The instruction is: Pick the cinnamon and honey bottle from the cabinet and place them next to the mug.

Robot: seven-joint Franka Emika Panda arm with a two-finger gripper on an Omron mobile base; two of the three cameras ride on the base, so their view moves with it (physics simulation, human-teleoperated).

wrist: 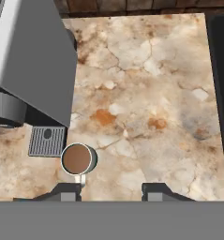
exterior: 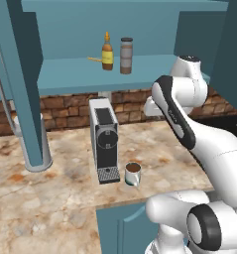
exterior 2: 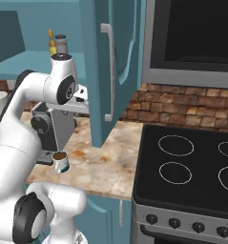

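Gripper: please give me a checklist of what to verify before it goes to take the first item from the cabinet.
1. Gripper holds nothing, fingers apart: ok.
2. Cinnamon upright on the cabinet shelf: ok.
3. Honey bottle upright, left of the cinnamon: ok.
4. Gap between the two: narrow, grasp room cannot tell.
5. Bare counter beside the mug: ok.
6. Coffee machine stands under the shelf: mind it when rising.
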